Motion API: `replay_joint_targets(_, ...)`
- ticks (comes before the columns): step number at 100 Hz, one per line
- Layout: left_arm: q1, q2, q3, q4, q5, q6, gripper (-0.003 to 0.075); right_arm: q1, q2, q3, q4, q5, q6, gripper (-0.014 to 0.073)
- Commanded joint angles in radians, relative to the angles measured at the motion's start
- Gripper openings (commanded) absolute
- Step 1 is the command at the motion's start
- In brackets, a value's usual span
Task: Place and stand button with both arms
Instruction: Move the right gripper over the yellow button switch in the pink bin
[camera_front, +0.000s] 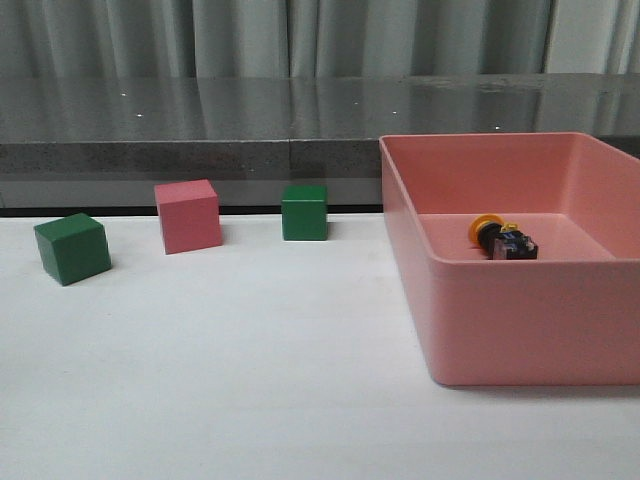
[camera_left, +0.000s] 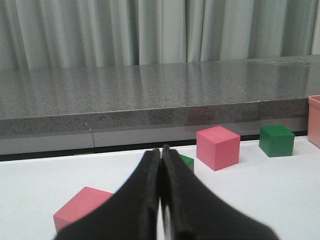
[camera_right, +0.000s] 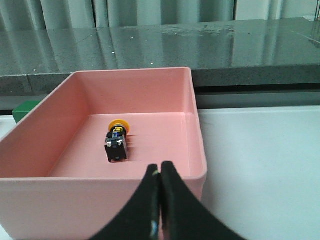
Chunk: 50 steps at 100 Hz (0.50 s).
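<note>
Button, yellow-capped with black body (camera_right: 117, 141) | lying on its side inside pink plastic bin (camera_right: 196, 125) | both grippers (left (camera_left: 161, 156), right (camera_right: 160, 170)) pressed together, empty | advise: spread right fingers, descend over the body, clear of bin wall.

Left end effector (camera_left: 161, 165): black fingers pressed together, holding nothing, low over the worktop (camera_left: 280, 200). Right end effector (camera_right: 160, 177): black fingers pressed together, holding nothing.

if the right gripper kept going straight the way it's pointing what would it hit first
Probably the near wall of the pink bin, just ahead of the shut right gripper. The button lies beyond it inside, though height and depth are hard to judge.
</note>
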Motion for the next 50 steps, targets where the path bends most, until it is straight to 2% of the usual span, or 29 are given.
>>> replay_joint_targets(1,0.002,-0.032,0.044,-0.010,-0.078,-0.006,-0.0019,-0.009,-0.020,-0.015,-0.014,-0.089,0.003,-0.0062)
replay_joint_targets(16,0.002,-0.032,0.044,-0.010,-0.078,-0.006,-0.0019,-0.009,-0.020,-0.015,-0.014,-0.111,0.003,-0.0062)
replay_joint_targets(32,0.002,-0.032,0.044,-0.010,-0.078,-0.006,-0.0020,-0.009,-0.019,-0.025,-0.012,-0.229,0.003,-0.0062)
replay_joint_targets(50,0.002,-0.032,0.044,-0.010,-0.078,-0.006,-0.0020,-0.009,0.055,-0.161,0.013,-0.141,0.079,-0.0062)
